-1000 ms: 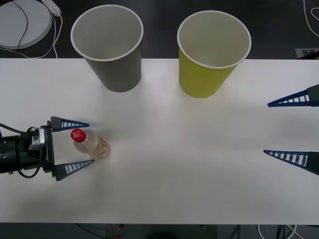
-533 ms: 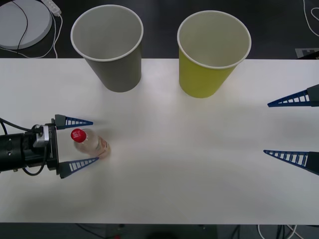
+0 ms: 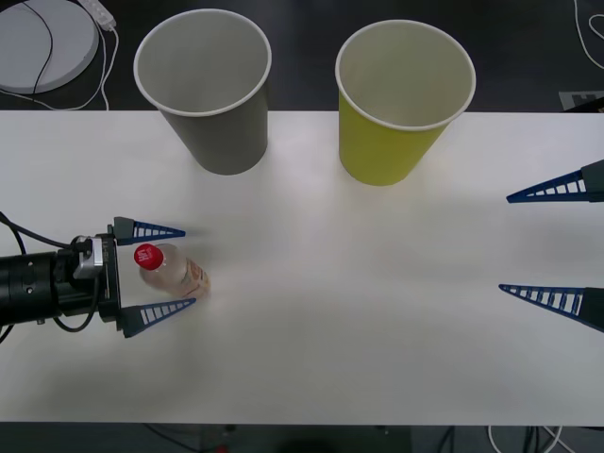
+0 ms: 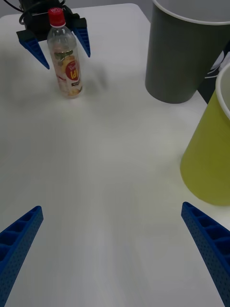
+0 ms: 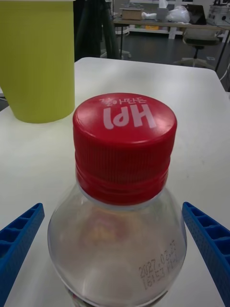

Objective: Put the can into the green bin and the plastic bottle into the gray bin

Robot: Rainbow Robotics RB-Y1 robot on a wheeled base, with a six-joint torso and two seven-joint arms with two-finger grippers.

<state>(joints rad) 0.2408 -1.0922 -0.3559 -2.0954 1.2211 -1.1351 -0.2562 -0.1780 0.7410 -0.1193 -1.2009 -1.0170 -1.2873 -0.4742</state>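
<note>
Left gripper (image 3: 167,268) spread wide, blue ribbed fingers (image 3: 151,229) flanking the small clear plastic bottle with red screw cap (image 3: 162,267), one on each side, apparently not yet touching it; nothing gripped. Arm reaching in low and level from the left edge of the white table (image 3: 330,321), black wrist horizontal, fingers pointing toward the table's middle. Bottle upright on the table, neck and cap level with the fingers, between them.

Right gripper (image 3: 557,245) also wide open and empty, well apart from the bottle at the opposite table edge, fingers pointing toward the bottle.

Beyond the bottle, toward the table's far edge: large dark gray paper-cup-shaped bin with white rim (image 3: 208,94), the nearer of the two to the bottle, and beside it, farther from the bottle, large yellow-green paper-cup-shaped bin with white rim (image 3: 401,104). Both upright, apart from each other.

Count: one bottle, two bins, two grippers.
</note>
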